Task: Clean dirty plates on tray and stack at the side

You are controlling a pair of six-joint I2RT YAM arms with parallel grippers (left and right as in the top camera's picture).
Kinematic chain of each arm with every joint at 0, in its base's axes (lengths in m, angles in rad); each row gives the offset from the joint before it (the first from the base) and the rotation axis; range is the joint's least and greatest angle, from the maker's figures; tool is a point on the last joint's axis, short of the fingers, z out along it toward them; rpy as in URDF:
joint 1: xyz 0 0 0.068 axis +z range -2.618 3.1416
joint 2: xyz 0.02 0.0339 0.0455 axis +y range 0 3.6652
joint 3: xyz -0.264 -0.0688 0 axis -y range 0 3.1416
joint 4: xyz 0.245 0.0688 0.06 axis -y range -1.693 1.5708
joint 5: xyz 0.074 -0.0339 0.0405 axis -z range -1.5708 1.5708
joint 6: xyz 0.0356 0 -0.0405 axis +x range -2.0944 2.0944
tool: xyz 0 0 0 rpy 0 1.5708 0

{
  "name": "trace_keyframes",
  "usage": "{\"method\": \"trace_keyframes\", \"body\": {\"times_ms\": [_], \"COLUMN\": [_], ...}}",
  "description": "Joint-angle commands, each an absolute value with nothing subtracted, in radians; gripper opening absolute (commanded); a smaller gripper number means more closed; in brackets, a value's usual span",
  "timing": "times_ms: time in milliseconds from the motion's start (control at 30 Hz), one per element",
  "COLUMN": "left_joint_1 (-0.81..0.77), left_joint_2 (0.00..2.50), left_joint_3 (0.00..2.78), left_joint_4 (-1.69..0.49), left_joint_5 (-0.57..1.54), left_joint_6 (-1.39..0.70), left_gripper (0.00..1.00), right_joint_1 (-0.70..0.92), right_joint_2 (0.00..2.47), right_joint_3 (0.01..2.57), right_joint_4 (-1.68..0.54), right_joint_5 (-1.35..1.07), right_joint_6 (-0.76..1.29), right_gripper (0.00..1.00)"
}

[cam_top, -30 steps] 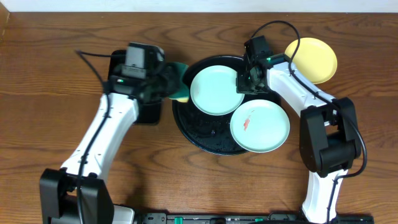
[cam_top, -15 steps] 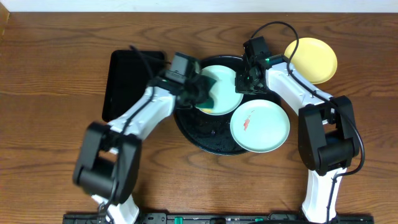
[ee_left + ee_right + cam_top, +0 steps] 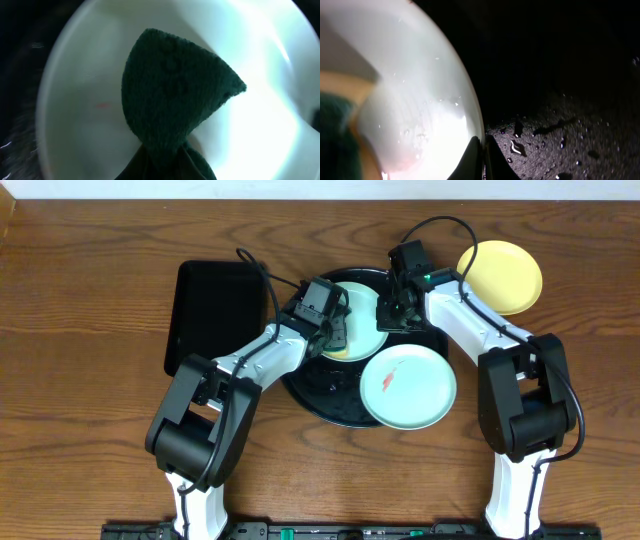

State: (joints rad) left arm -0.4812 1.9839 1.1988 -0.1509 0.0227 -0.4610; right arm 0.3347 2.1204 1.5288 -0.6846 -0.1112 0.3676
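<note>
A pale mint plate (image 3: 358, 320) sits tilted at the back of the round black tray (image 3: 310, 395). My right gripper (image 3: 392, 313) is shut on its right rim, seen in the right wrist view (image 3: 481, 147). My left gripper (image 3: 335, 330) is shut on a dark green and yellow sponge (image 3: 172, 97) and presses it onto this plate (image 3: 85, 100), which has a faint red mark. A second mint plate (image 3: 408, 387) with an orange-red smear lies at the tray's front right. The pale yellow plate (image 3: 505, 275) rests on the wood at the back right.
A smaller rectangular black tray (image 3: 212, 315) lies left of the round tray. The tray floor is wet with droplets (image 3: 560, 135). Both arms reach in over the tray from the front.
My left gripper moved right from the rectangular tray, carrying the sponge onto the held mint plate. The smeared plate shifted slightly left. The right gripper stayed on the rim.
</note>
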Motion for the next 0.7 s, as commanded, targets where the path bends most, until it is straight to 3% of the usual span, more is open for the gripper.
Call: {"method": "trace_keyframes", "body": {"times_ms": [0, 267, 667], "left_joint_1": [-0.455, -0.455, -0.455], "left_joint_2": [2.027, 2.025, 1.870], "left_joint_3": [1.194, 1.213, 1.235], "left_joint_4": [-0.165, -0.154, -0.093], "left_joint_5": [-0.311, -0.538, -0.577], "left_joint_6": [-0.382, -0.300, -0.290], "left_gripper": [0.08, 0.08, 0.08], "right_joint_1": [0.343, 0.343, 0.343], "right_joint_2": [2.128, 2.128, 2.128], "right_joint_3": [1.535, 1.535, 1.535], "right_joint_4": [-0.691, -0.705, -0.709], "right_joint_5": [-0.102, -0.102, -0.102], "right_joint_6": [0.379, 0.319, 0.317], "right_gripper": [0.01, 0.01, 0.01]}}
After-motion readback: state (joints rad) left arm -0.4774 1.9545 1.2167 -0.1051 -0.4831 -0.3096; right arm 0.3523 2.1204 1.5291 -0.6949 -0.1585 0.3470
